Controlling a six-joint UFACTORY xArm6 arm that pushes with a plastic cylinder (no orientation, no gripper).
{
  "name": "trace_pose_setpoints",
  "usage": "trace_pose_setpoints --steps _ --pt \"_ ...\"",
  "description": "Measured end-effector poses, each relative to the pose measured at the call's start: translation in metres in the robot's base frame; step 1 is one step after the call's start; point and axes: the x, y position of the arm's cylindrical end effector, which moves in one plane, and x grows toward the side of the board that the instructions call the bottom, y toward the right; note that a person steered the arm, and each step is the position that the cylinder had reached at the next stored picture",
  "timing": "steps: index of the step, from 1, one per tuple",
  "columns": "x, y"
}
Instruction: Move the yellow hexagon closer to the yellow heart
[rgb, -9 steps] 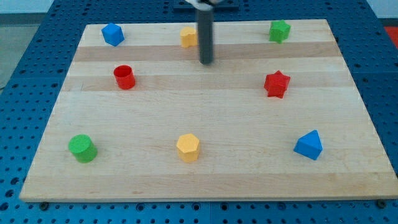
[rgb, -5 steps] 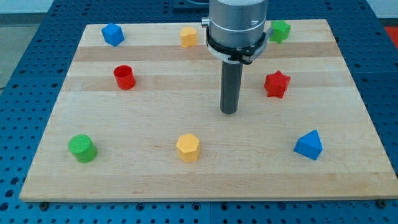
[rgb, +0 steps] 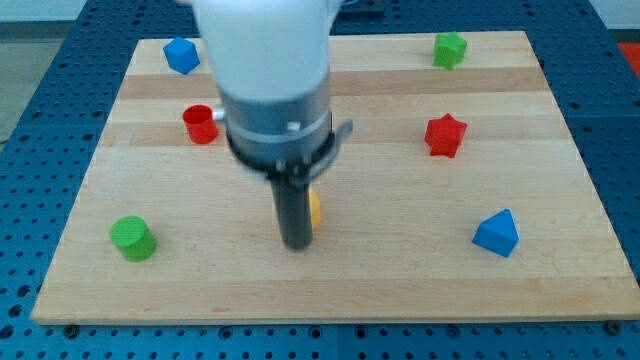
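I can see only a thin sliver of the yellow hexagon (rgb: 315, 209): a yellow-orange edge peeking out at the 3 o'clock side of my rod, just above its lower end. The rest of the block is hidden behind the rod, so I cannot make out its shape or how it is turned. It sits on the wooden board, a little toward 6 o'clock from the board's centre. The yellow heart does not show; the arm's body covers the 12 o'clock stretch of the board.
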Motion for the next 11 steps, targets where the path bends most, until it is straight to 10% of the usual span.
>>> trace_pose_setpoints --steps 4,11 --pt "-0.185 0.024" --pt "-0.173 0.03"
